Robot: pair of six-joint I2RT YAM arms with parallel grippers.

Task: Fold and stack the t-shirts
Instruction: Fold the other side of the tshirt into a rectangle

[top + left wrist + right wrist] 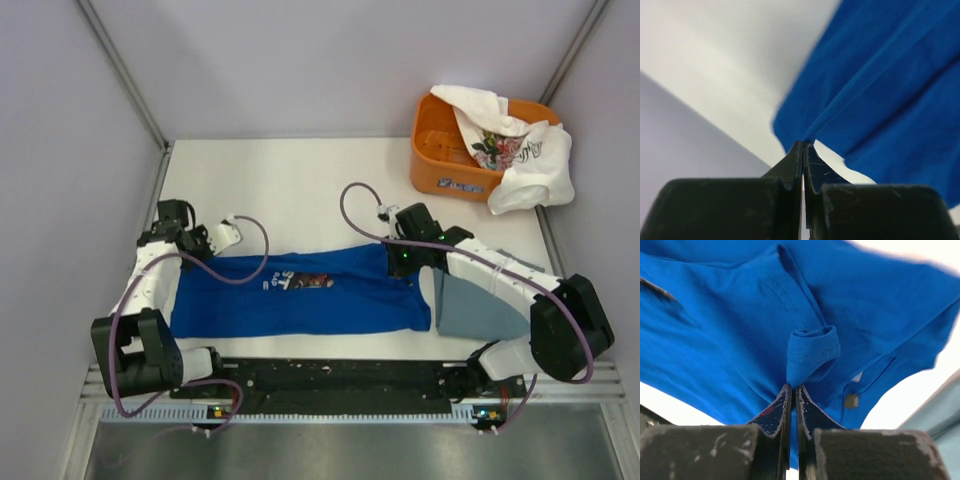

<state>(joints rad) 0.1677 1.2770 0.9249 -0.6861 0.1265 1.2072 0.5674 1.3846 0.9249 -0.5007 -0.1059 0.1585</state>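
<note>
The royal-blue t-shirt [300, 295] with the dark-and-white print lies stretched across the table's front, folded lengthwise. My left gripper [188, 248] is shut on its far left corner; in the left wrist view the pinched blue cloth [880, 95] hangs from the gripper's tips [803, 145]. My right gripper [402, 262] is shut on the far right edge; in the right wrist view a fold of blue hem [812, 352] is pinched at its tips [792, 388]. A folded grey-blue t-shirt [472, 305] lies at the right under my right arm. The white floral t-shirt [520, 150] hangs over the basket.
An orange plastic basket [440, 160] stands at the back right of the white table [290, 190]. Grey walls close the cell on the left, back and right. A black rail with the arm bases [330, 378] runs along the front edge.
</note>
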